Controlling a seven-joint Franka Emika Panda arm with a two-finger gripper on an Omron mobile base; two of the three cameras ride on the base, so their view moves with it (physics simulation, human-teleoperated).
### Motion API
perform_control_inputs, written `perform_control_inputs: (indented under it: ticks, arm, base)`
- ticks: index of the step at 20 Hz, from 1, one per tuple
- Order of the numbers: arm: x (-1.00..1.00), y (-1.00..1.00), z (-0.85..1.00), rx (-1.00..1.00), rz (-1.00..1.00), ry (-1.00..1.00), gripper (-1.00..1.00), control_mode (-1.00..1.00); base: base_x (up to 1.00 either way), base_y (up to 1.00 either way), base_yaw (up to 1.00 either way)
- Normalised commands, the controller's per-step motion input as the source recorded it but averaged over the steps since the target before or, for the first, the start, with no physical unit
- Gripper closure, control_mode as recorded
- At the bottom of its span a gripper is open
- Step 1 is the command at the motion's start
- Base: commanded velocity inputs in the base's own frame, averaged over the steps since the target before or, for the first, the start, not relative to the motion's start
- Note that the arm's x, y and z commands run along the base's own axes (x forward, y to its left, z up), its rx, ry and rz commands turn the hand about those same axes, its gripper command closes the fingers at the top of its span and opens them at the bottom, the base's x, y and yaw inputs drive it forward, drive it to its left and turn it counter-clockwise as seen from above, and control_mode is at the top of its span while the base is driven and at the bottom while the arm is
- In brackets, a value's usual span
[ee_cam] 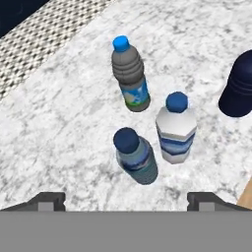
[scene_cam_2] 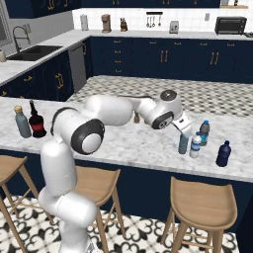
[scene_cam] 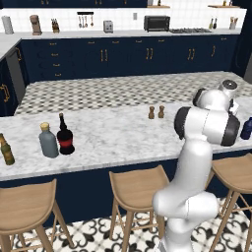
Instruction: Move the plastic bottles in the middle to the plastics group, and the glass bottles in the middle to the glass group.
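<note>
We hold the gripper (ee_cam: 126,201) spread and empty over the slim teal-blue plastic bottle (ee_cam: 136,155), which stands upright just beside the clear white-labelled bottle (ee_cam: 175,129), near the stubby navy bottle (ee_cam: 239,86) at right.

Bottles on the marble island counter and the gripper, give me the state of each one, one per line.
Slim teal-blue bottle with dark cap: upright, capped, released.
Clear bottle with blue cap and white label: upright, capped.
Grey-bodied bottle with bright blue cap: upright, capped.
Stubby dark navy bottle: upright.
Black round-bellied bottle with red label: upright.
Squat grey bottle with tan stopper: upright, stoppered.
Olive-brown bottle: upright.
Gripper: open, empty.
</note>
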Motion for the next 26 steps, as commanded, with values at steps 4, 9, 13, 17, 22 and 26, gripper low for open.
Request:
perform_control_inputs:
  ticks: [4,9,13,17,22,26]
  arm:
    - [-0.43,0.86,0.0,-0.01,0.32,0.03,-1.0,-1.0]
    - [-0.4,0.92,0.0,0.0,0.29,0.04,-1.0,-1.0]
    - [-0.34,0.9,0.0,0.0,0.18,0.05,-1.0,-1.0]
    - [-0.45,0.81,0.02,0.0,0.15,0.03,-1.0,-1.0]
    - [-0.69,0.62,0.03,0.0,0.16,0.0,-1.0,-1.0]
    - [-0.85,0.53,0.0,0.0,0.17,0.0,-1.0,-1.0]
  base:
    - [0.0,0.0,0.0]
    - [0.0,0.0,0.0]
    - [0.0,0.0,0.0]
    - [0.0,0.0,0.0]
    - [0.0,0.0,0.0]
    - [0.0,0.0,0.0]
